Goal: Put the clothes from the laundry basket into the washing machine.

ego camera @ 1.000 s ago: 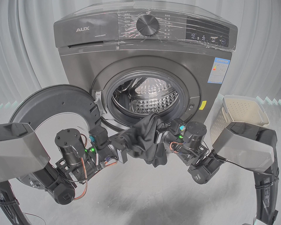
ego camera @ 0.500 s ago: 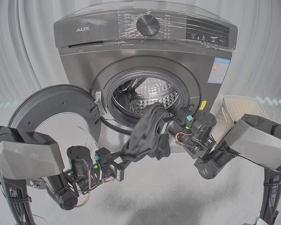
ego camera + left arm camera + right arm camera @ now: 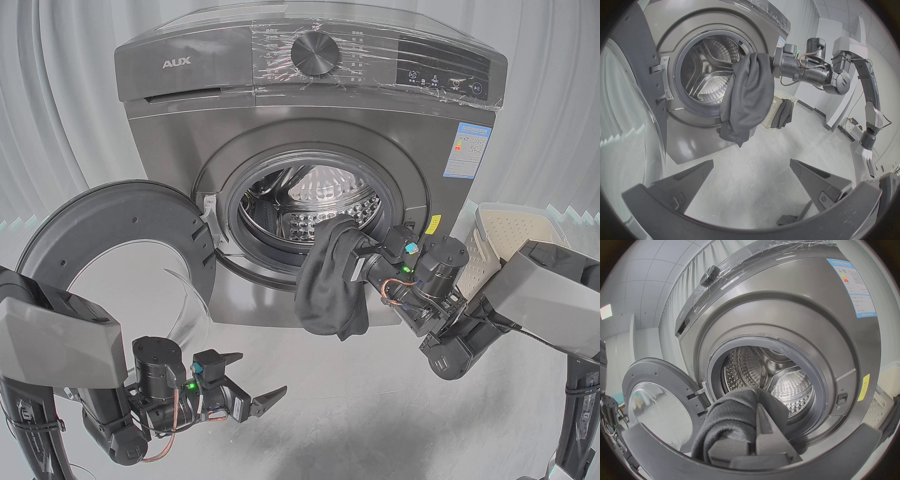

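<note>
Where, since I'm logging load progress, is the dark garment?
Head view, centre: the garment hangs from the right end effector at the lower rim of the open drum, right of the swung-open door, its tail dangling above the floor.

Grey floor [image 3: 350, 406] — washing machine [image 3: 300, 125], laundry basket [image 3: 519, 231]

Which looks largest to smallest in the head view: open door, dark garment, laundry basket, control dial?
Largest: open door.
Next: dark garment and laundry basket look about alike; the basket is partly hidden, so I won't rank them.
Smallest: control dial.
</note>
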Motion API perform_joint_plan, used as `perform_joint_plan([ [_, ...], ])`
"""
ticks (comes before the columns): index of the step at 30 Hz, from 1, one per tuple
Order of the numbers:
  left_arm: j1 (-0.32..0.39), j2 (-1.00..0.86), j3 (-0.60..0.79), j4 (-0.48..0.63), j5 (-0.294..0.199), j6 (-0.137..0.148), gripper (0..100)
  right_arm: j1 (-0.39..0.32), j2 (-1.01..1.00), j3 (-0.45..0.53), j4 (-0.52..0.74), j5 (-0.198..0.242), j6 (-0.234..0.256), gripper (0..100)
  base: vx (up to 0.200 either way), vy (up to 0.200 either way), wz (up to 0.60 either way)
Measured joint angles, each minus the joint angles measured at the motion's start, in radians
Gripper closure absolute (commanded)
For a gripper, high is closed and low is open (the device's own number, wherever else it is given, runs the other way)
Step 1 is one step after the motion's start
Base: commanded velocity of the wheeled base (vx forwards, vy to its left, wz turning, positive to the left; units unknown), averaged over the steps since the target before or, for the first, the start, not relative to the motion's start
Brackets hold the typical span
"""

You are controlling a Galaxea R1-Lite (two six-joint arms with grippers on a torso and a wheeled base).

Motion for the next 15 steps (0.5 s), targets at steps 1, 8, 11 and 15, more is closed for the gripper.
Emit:
perform_joint_plan([
  [1,0.001,-0.001,-0.013,0.001,0.0,-0.001,0,0.002,-0.003,0.008,-0.002,0.0,0.001,100,0.0,0.0,0.0],
  [8,0.016,0.001,-0.168,0.0,0.003,-0.017,0,0.036,-0.03,0.111,-0.027,0.007,0.004,100,0.0,0.0,0.0],
  [11,0.02,0.011,-0.227,0.001,0.003,-0.03,0,0.057,-0.042,0.155,-0.037,0.009,0.006,100,0.0,0.0,0.0],
  [15,0.024,0.036,-0.269,0.002,-0.006,-0.031,0,0.079,-0.054,0.177,-0.041,0.01,0.006,100,0.0,0.0,0.0],
])
